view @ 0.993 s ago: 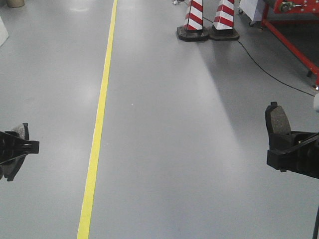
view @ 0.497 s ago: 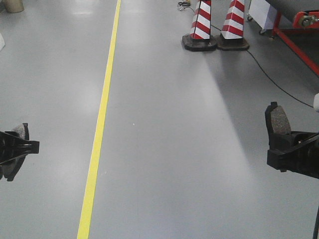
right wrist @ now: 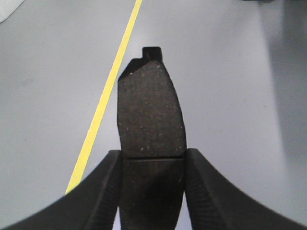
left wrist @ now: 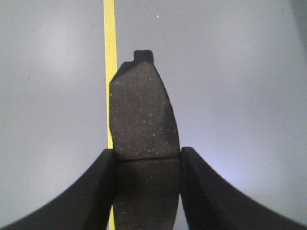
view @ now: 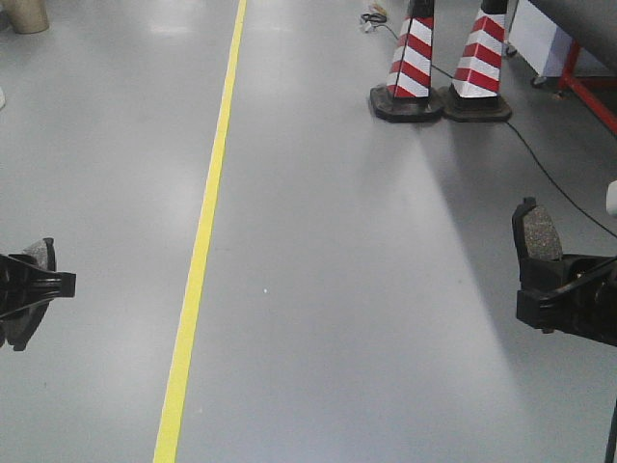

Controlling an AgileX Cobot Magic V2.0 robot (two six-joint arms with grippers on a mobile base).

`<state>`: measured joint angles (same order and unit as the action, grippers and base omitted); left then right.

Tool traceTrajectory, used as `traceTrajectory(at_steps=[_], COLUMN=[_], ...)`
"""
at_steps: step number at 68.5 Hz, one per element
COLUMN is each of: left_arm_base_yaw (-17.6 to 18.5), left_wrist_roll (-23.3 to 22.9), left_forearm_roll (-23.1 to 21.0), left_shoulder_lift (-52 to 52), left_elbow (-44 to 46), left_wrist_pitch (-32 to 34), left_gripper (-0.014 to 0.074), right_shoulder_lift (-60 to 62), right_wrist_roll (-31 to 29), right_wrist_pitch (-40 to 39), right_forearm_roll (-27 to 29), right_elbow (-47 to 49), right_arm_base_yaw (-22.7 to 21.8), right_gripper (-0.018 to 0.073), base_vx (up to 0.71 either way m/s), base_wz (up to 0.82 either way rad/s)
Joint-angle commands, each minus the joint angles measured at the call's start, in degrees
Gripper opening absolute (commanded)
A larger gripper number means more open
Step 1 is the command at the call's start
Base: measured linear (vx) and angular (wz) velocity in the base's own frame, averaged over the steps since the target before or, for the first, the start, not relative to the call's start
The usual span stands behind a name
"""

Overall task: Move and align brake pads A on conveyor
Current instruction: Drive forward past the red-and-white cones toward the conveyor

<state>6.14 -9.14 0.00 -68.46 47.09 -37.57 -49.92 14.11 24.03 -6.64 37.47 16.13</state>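
Since the earlier frames, the two striped cones (view: 413,68) had been shifted rightward and lower in the front view, and the yellow floor line (view: 201,241) rightward, while both hands were kept at the same places in it. The left hand (left wrist: 146,155) was seen closed on a brake pad (left wrist: 143,115), which was gripped by its long edges at the centre groove, with its tabbed end held out over the grey floor (left wrist: 240,72) beside the yellow line. The right hand (right wrist: 152,155) was likewise clamped on a second brake pad (right wrist: 151,110), which was held upright at the right edge of the front view, well apart from the first. Both pads were carried above the floor.
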Motion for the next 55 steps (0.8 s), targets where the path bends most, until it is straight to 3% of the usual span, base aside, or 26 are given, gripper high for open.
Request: traceTrajectory(at_steps=[1, 55], left_arm_base_yaw=[0.25, 0.25], left_wrist_roll=[-0.59, -0.59], left_forearm_roll=[0.00, 0.00], left_shoulder_lift=[1.37, 1.37], left_elbow=[1.60, 1.60], left_wrist_pitch=[3.63, 3.63], left_gripper=[0.0076, 0.0076], right_shoulder_lift=[0.57, 0.57], right_wrist_roll=[-0.24, -0.24], right_wrist_pitch=[-5.33, -5.33], right_forearm_roll=[-0.57, -0.57], right_elbow=[1.71, 1.71], right_arm_base_yaw=[-0.18, -0.18], right_gripper=[0.0096, 0.0096], base_vx=[0.55, 0.55], base_wz=[0.07, 0.00])
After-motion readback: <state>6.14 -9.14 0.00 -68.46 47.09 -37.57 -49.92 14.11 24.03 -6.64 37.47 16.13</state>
